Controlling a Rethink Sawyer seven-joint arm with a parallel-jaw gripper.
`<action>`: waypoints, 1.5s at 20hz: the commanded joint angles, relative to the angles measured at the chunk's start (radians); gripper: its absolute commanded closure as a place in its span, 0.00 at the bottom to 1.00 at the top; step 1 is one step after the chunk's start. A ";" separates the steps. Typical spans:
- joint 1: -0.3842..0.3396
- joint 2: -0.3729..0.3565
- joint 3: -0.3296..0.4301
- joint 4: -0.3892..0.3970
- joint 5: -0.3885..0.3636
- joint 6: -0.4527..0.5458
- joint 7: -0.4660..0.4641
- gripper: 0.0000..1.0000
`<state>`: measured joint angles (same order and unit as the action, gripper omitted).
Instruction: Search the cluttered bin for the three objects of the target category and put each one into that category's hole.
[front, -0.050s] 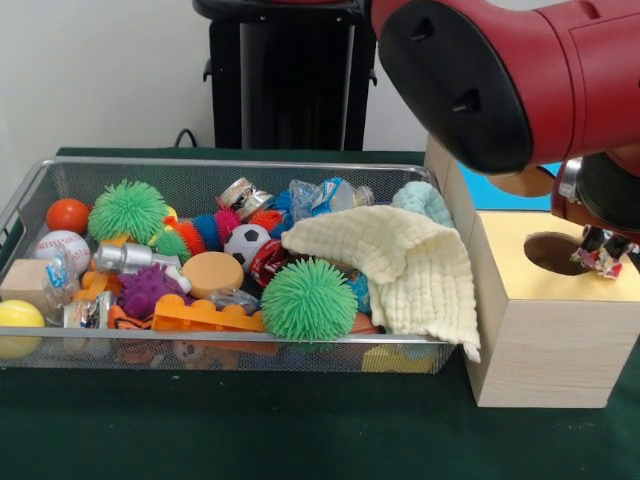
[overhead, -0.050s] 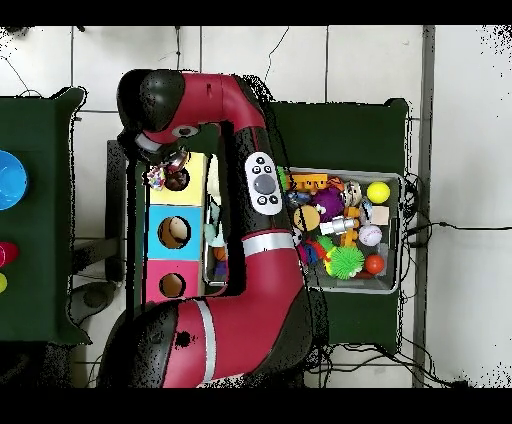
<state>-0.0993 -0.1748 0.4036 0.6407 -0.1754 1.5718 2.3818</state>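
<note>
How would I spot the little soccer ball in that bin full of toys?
Start at the wire mesh bin and find the cream cloth draped over its right end. Just left of the cloth lies the soccer ball, the only white ball with black patches, between two spiky green balls.

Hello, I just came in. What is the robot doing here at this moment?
The red arm is reaching over the wooden box beside the wire bin. Its gripper hangs right at the round hole in the yellow top, with something small and multicoloured at its tip; what it is cannot be told. The bin is full of toys, among them a green spiky ball and a cream cloth.
</note>
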 joint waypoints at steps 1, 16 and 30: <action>-0.028 0.065 -0.079 0.030 -0.056 -0.098 0.130 1.00; -0.006 0.038 -0.185 0.027 -0.101 -0.026 0.110 1.00; -0.010 0.098 -0.195 0.062 -0.046 -0.120 0.139 1.00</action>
<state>-0.0734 -0.1678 0.2625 0.6375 -0.1722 1.5709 2.3818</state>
